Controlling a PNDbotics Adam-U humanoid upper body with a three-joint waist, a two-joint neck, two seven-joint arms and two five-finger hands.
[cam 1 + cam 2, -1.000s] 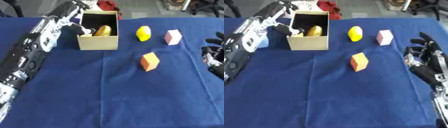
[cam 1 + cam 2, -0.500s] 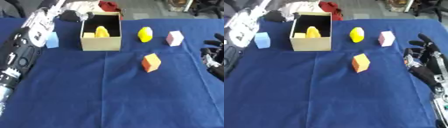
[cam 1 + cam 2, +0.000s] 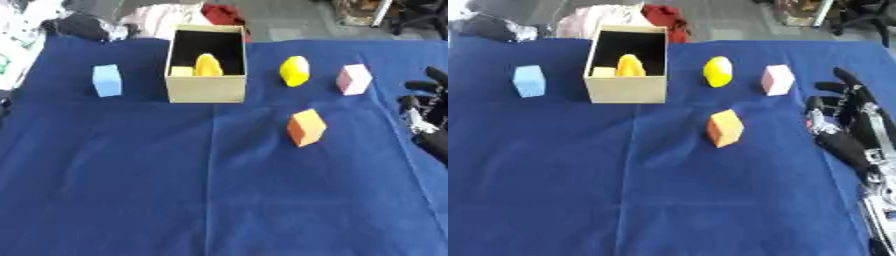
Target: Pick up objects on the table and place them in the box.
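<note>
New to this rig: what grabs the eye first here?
The open tan cardboard box at the far middle of the blue cloth-covered table, with a yellow banana-like piece inside. Around it lie a light blue block to its left and, to its right, a yellow lemon-shaped object, pink block and orange block. The black right hand rests open at the right edge.
</note>
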